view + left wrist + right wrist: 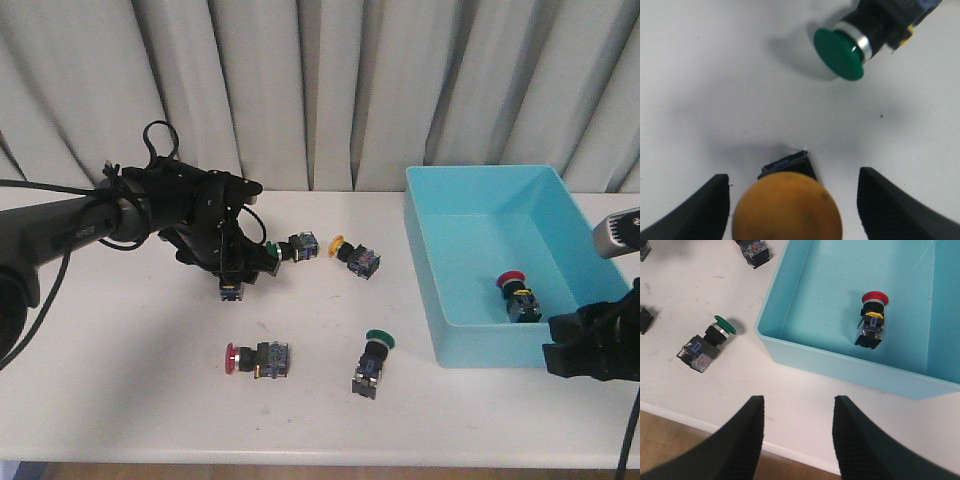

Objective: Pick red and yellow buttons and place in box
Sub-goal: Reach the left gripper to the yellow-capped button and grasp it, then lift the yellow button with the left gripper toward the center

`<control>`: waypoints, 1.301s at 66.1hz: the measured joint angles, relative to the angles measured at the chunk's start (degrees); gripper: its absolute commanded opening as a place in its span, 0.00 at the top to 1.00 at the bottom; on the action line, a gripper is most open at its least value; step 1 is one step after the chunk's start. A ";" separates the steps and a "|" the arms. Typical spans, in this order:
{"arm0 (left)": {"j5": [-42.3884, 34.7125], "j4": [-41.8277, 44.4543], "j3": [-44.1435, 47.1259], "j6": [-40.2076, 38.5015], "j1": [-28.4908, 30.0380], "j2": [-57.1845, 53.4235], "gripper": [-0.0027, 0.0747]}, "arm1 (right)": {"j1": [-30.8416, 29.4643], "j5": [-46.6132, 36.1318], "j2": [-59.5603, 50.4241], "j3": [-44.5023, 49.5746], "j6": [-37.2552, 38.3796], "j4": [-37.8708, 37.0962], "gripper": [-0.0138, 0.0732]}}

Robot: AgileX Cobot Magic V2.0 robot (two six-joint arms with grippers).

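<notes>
My left gripper [232,268] is open at the table's left-middle, with its fingers [700,210] on either side of a yellow button [786,210]; small gaps show between pads and cap, and only the black body [232,291] shows in the front view. A second yellow button [340,244] lies at mid-table. A red button [233,357] lies near the front. Another red button [512,279] lies inside the turquoise box [430,280], also seen in the right wrist view [874,296]. My right gripper [592,345] is open and empty beside the box's near right corner.
A green button [272,249] lies just right of my left gripper and shows in the left wrist view [839,52]. Another green button [379,340] lies to the left of the box's near left corner. The table's front edge [700,422] runs below my right gripper [797,401].
</notes>
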 measured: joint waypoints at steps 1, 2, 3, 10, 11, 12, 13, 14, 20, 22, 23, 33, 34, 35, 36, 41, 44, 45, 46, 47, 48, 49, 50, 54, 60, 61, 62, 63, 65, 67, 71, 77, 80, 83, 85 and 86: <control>0.08 0.00 0.00 -0.05 0.04 0.01 0.35 | 0.00 0.00 0.00 0.00 0.00 0.00 0.48; 0.15 0.02 0.00 -0.05 0.04 0.07 0.36 | 0.00 0.00 0.00 0.00 0.00 0.00 0.48; 0.15 0.08 0.00 -0.05 0.06 0.07 0.37 | 0.00 0.00 0.00 0.00 0.00 0.00 0.48; -0.09 0.45 -0.05 -0.11 0.16 0.07 0.47 | 0.00 0.13 0.00 0.00 0.00 0.00 0.48; -0.16 0.45 -0.05 -0.11 0.16 0.07 0.47 | 0.00 0.09 0.00 0.00 0.00 0.00 0.48; -0.24 0.45 -0.05 -0.11 0.16 0.07 0.49 | 0.00 0.15 0.00 0.00 0.00 0.00 0.48; -0.31 0.45 -0.05 -0.16 0.16 0.07 0.51 | 0.00 0.24 0.00 0.00 0.00 0.00 0.48; -0.37 0.45 -0.05 -0.16 0.16 0.07 0.52 | 0.00 0.26 0.00 0.00 0.00 0.00 0.48; -0.71 0.45 -0.05 -0.16 0.16 0.07 0.59 | 0.00 0.44 0.00 0.00 0.00 0.00 0.48; -0.91 0.45 -0.05 -0.16 0.16 0.07 0.61 | 0.00 0.44 0.00 0.00 0.00 0.00 0.48; -0.94 0.45 -0.05 -0.16 0.16 0.07 0.62 | 0.00 0.44 0.00 0.00 0.00 0.00 0.48; -0.94 0.45 -0.05 -0.16 0.16 0.07 0.71 | 0.00 0.51 0.00 0.00 0.00 0.00 0.48; -0.94 0.45 -0.05 -0.16 0.16 0.07 0.71 | 0.00 0.51 0.00 0.00 0.00 0.00 0.48; -0.94 0.45 -0.05 -0.16 0.16 0.07 0.72 | 0.00 0.51 0.00 0.00 0.00 0.00 0.48; -0.94 0.45 -0.05 -0.16 0.16 0.07 0.72 | 0.00 0.51 0.00 0.00 0.00 0.00 0.48; -0.94 0.45 -0.05 -0.16 0.16 0.07 0.73 | 0.00 0.51 0.00 0.00 0.00 0.00 0.48; -0.94 0.45 -0.05 -0.16 0.16 0.07 0.73 | 0.00 0.51 0.00 0.00 0.00 0.00 0.48; -0.94 0.45 -0.05 -0.16 0.16 0.07 0.73 | 0.00 0.51 0.00 0.00 0.00 0.00 0.48; -0.94 0.45 -0.05 -0.09 0.16 0.00 0.73 | 0.00 0.51 0.00 0.00 0.00 0.00 0.48; -0.88 0.45 -0.05 -0.02 0.16 0.00 0.73 | 0.00 0.51 0.00 0.00 0.00 0.00 0.48; -0.88 0.45 -0.05 0.04 0.16 -0.14 0.73 | 0.00 0.51 0.00 0.00 0.00 0.00 0.48; -0.80 0.45 -0.05 0.15 0.16 -0.20 0.73 | 0.00 0.51 0.00 0.00 0.00 0.00 0.48; -0.63 0.45 -0.05 0.29 0.16 -0.33 0.73 | 0.00 0.51 0.00 0.00 0.00 0.00 0.48; 0.03 0.45 -0.05 1.01 0.16 -1.20 0.73 | 0.00 0.51 0.00 0.00 0.00 0.00 0.48; 1.26 0.45 -0.05 2.36 0.16 -3.36 0.73 | 0.00 0.51 0.00 0.00 0.00 0.00 0.48; 1.48 0.45 -0.05 2.67 0.16 -4.09 0.73 | 0.00 0.51 0.00 0.00 0.00 0.00 0.48; 1.74 0.45 -0.05 2.97 0.16 -4.60 0.73 | 0.00 0.51 0.00 0.00 0.00 0.00 0.48; 2.10 0.45 -0.05 3.28 0.16 -5.14 0.73 | 0.00 0.51 0.00 0.00 0.00 0.00 0.48; 2.48 0.45 -0.05 4.02 0.16 -6.00 0.73 | 0.00 0.51 0.00 0.00 0.00 0.00 0.48; 3.05 0.45 -0.05 4.82 0.16 -7.53 0.73 | 0.00 0.51 0.00 0.00 0.00 0.00 0.48; 4.26 0.35 -0.05 6.44 0.16 -10.10 0.73 | 0.00 0.51 0.00 0.00 0.00 0.00 0.48; 5.73 -0.83 0.64 9.17 0.16 -14.42 0.73 | 0.00 0.51 0.00 0.00 0.00 0.00 0.48; 5.73 -2.00 2.10 10.83 0.16 -16.46 0.73 | 0.00 0.51 0.00 0.00 0.00 0.00 0.48; 5.51 -3.66 4.26 12.66 0.16 -19.47 0.73 | 0.00 0.66 0.00 0.00 0.00 0.00 0.48; 5.16 -5.46 6.53 14.45 0.16 -20.74 0.73 | 0.00 0.68 0.00 0.00 0.00 0.00 0.48; 5.02 -5.86 7.02 14.86 0.16 -22.06 0.73 | 0.00 0.68 0.00 0.00 0.00 0.00 0.48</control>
